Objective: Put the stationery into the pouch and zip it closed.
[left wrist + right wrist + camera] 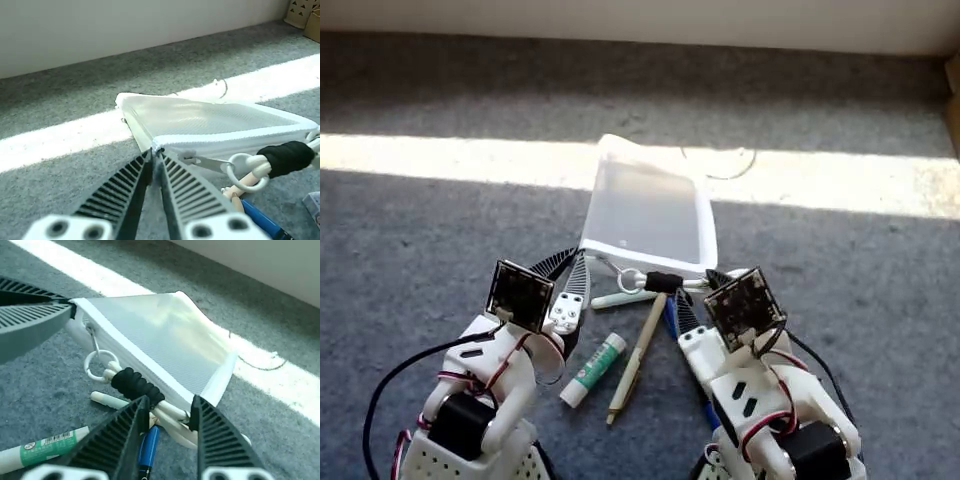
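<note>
At near edge of high view, both arms angled forward, low over carpet [420, 260]. Left gripper [155, 152] pinched tight on near corner of pouch [210, 120], just beside ring pull [245, 172]. Right gripper [170, 402] parted, holding nothing, over pouch's near edge toward other corner. Between arms, outside pouch: glue stick [592, 370], beige pen [635, 365], white pen [620, 298], blue pen [147, 447]. Past pouch's far edge, more carpet, sunlit strip [440, 160], then wall [620, 15].
</note>
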Robot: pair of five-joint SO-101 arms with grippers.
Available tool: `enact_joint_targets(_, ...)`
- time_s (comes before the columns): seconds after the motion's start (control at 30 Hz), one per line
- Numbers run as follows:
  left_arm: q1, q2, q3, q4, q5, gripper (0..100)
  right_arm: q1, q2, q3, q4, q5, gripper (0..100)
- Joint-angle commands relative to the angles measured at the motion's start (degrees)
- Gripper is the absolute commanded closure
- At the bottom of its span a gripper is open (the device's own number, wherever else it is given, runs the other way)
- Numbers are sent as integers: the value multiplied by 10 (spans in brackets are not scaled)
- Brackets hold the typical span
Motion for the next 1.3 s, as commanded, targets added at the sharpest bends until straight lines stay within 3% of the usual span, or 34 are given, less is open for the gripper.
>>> enact_joint_targets(0.0,-7,-4,-8,-12,-2,980,-57,6,-47,33,36,809)
enact_joint_targets(0.1,-7,-4,-8,-12,-2,980,-103,6,-47,56,57,748)
enact_joint_targets(0.37,-7,-4,-8,-12,-2,980,-171,6,-44,44,120,742)
enact_joint_targets(0.73,-7,-4,-9,-12,-3,980,-168,7,96,-114,120,742)
enact_joint_targets(1.27,-7,-4,-9,-12,-3,980,-97,1,195,-200,149,744)
